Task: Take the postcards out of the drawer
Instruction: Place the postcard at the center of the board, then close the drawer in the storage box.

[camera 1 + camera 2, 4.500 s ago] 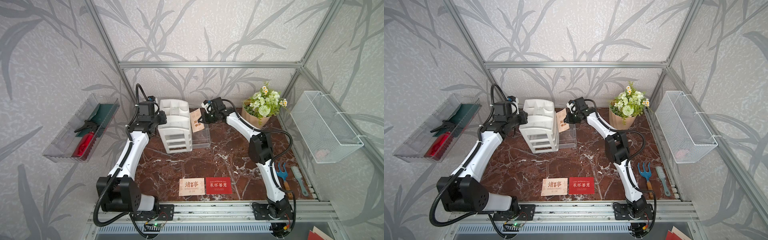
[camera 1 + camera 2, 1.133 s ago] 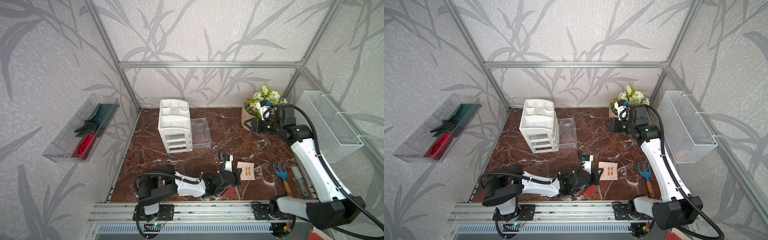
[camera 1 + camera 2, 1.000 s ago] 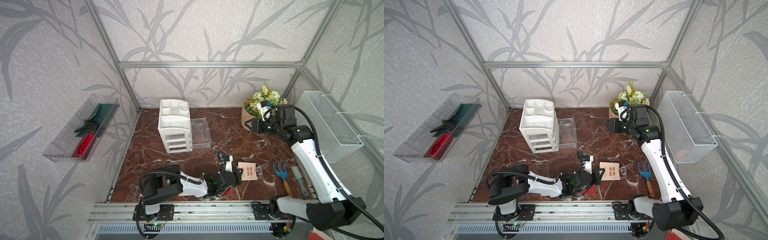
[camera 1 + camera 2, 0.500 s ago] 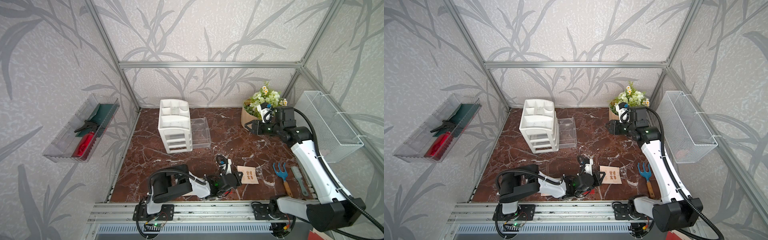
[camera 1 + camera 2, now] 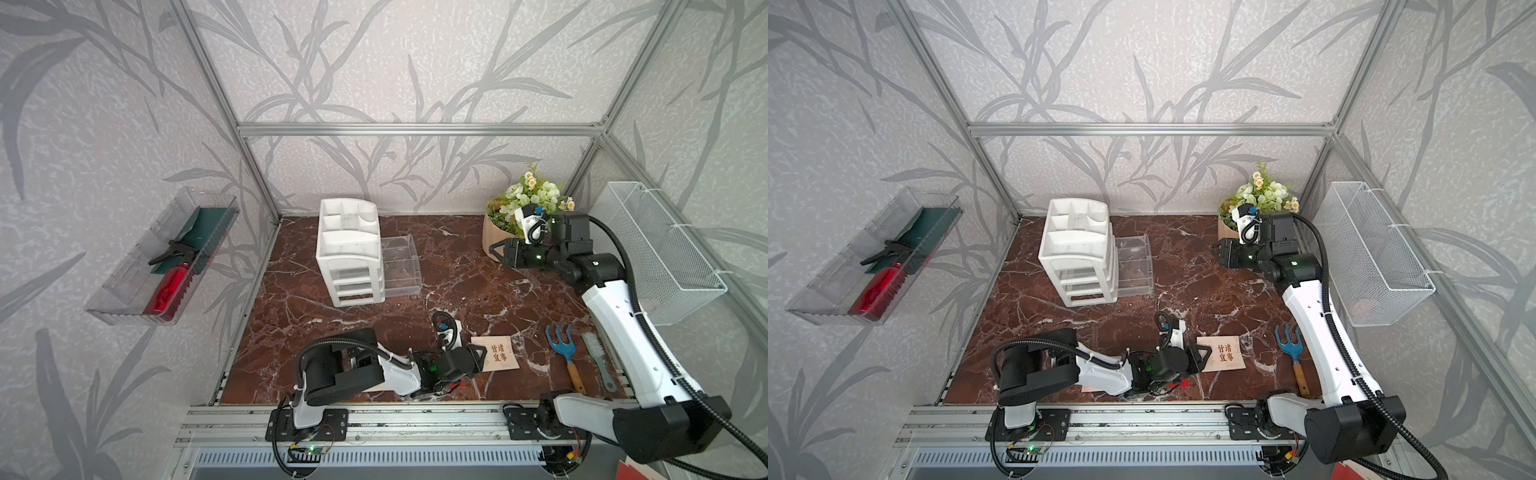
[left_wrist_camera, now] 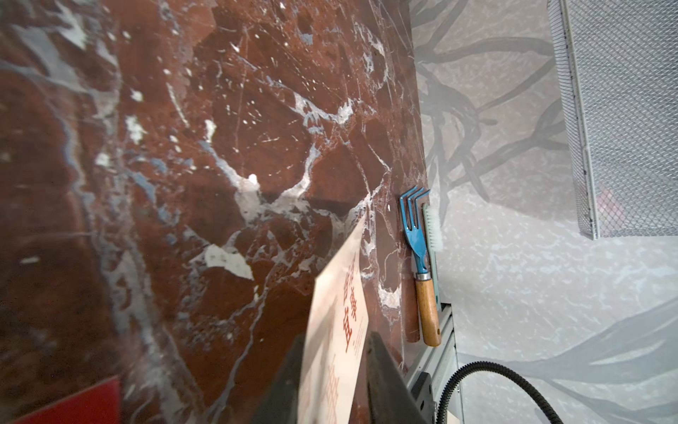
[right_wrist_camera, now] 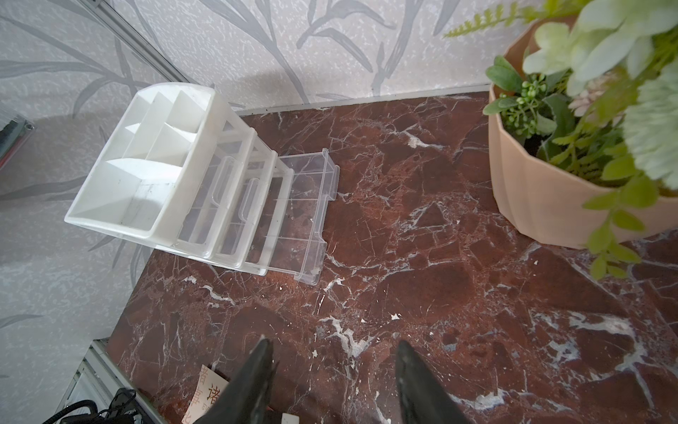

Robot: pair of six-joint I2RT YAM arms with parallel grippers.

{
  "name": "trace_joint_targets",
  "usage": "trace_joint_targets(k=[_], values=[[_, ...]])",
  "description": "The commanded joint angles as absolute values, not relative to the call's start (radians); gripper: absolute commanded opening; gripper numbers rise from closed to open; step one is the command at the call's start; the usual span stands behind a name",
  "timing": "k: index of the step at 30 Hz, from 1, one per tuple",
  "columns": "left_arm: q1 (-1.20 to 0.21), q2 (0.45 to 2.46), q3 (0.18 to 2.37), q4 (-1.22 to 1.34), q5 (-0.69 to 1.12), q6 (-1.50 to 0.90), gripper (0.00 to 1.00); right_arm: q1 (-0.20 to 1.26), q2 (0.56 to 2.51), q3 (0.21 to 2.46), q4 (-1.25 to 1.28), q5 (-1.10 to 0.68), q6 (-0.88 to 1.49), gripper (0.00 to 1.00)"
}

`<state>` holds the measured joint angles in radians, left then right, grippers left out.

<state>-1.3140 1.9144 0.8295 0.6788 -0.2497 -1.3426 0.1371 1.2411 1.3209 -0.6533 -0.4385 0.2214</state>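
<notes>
Left hand (image 5: 481, 358): low over the front part of the bench (image 5: 291, 299); its two fingers (image 6: 381, 381) stand apart, one on each side of the near edge of the peach postcard; they do not press on it, so the hand is open
Peach postcard (image 5: 498, 353): tilted, its near edge between the left fingers, with the printed face up; between the left hand and the blue rake (image 5: 561, 345); well apart from the drawer
Red postcard (image 6: 73, 402): only a corner shows in the left wrist view; it lies on the bench near the front edge, mostly hidden under the left arm
Right hand (image 7: 334, 381): raised, just beside the flower pot (image 5: 496, 241); fingers wide apart with only the bench seen between them; open and holding nothing
Drawer (image 5: 401, 266): clear plastic; pulled out of the white organizer (image 5: 349, 249) at the back of the bench
Brush (image 5: 596, 353): just beside the blue rake, near the right edge
</notes>
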Motion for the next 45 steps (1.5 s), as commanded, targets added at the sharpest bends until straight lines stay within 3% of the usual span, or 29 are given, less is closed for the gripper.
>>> trace_joint_targets(k=[1,8,17,22,28,45], values=[[-1.306,1.829,0.812,0.558,-0.276,-1.317,0.28,0.133,1.224,1.305,-0.634,-0.454,0.233,0.54],[-1.301,1.694,0.885,0.203,-0.308,-1.145,0.30,0.130,1.233,1.285,-0.610,-0.457,0.242,0.55],[-1.271,1.585,0.845,0.119,-0.339,-1.029,0.33,0.130,1.250,1.263,-0.586,-0.464,0.243,0.55],[-1.114,1.443,0.979,-0.191,-0.233,-0.726,0.34,0.130,1.267,1.224,-0.547,-0.500,0.252,0.55],[-0.928,1.337,1.270,-0.591,-0.256,-0.403,0.36,0.157,1.294,1.158,-0.478,-0.508,0.268,0.53],[-0.199,1.231,1.425,-0.668,-0.069,-0.219,0.39,0.336,1.549,1.178,-0.339,-0.413,0.308,0.49]])
